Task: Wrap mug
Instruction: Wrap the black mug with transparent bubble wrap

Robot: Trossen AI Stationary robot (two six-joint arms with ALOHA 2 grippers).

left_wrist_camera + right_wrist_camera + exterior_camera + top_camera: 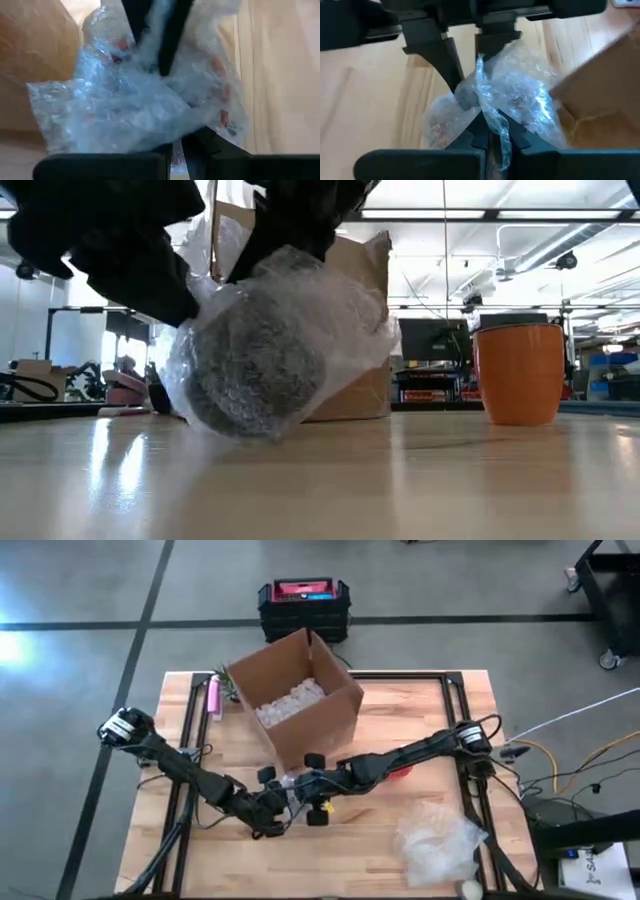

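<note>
Both my claws meet over one bundle near the front of the wooden table (pixel 420 740): the left gripper (pixel 268 815) is open and the right gripper (pixel 312 783) is pinched tight on a fold of the bubble wrap (pixel 290 310) around a dark, round mug (pixel 255 365), which rests tilted on the tabletop directly beneath and between the two sets of fingers. In the right wrist view, a twisted ridge of film runs straight into the right claw's closed fingertips, with the left claw open at the far side of the same bundle. To do this step well, I judge that I should keep each pinch on film only, draw the loose ends together across the mug's open side, and move the arms in step so the thin plastic neither tears nor slips free. Counted: one wrapped mug under the claws; one bare orange mug (pixel 518 372) standing well off beyond the right claw; one open cardboard box (pixel 295 695) of packing fill just behind both claws; one spare heap of bubble wrap (pixel 440 845) lying well apart on the right gripper's side; two arms.
</note>
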